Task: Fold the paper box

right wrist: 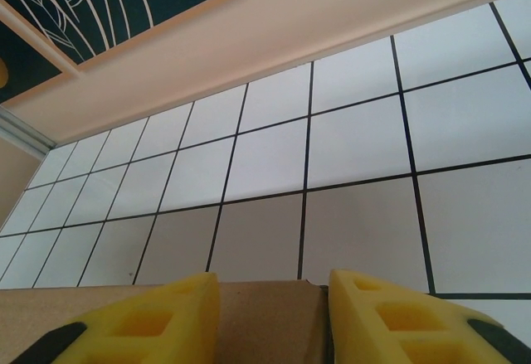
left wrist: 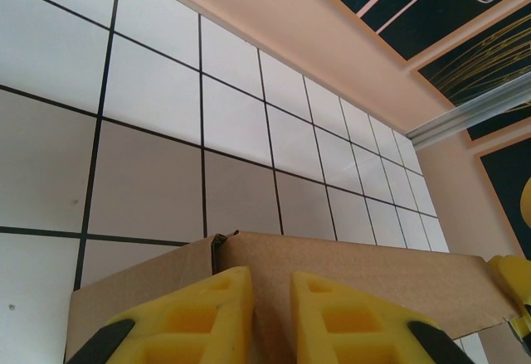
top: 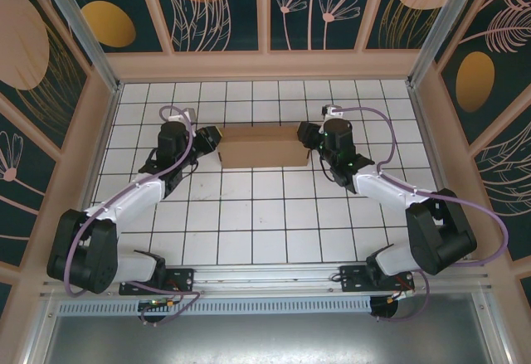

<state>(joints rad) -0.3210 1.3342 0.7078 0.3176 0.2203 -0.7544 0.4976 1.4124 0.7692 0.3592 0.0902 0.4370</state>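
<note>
The paper box [top: 261,147] is seen lying toward the far edge of the surface [top: 249,223], about midway between its left and right edges. Plain brown corrugated cardboard is shown, folded into a shallow rectangle, matte and unprinted. The surface is tiled in glossy white squares ruled by thin black lines.

The left pincer [top: 211,138] is set at the box's left end, the right pincer [top: 309,134] at its right end. From the left wrist, blocky yellow fingers [left wrist: 207,314] are seen nearly together, with only a slim gap left and a cardboard wall with a rough seam just beyond. From the right wrist, a wider gap is kept between the yellow fingers [right wrist: 158,318], and cardboard is seen across it. The right pincer is not clamped on the cardboard; whether the left pincer is clamped on it cannot be told.
</note>
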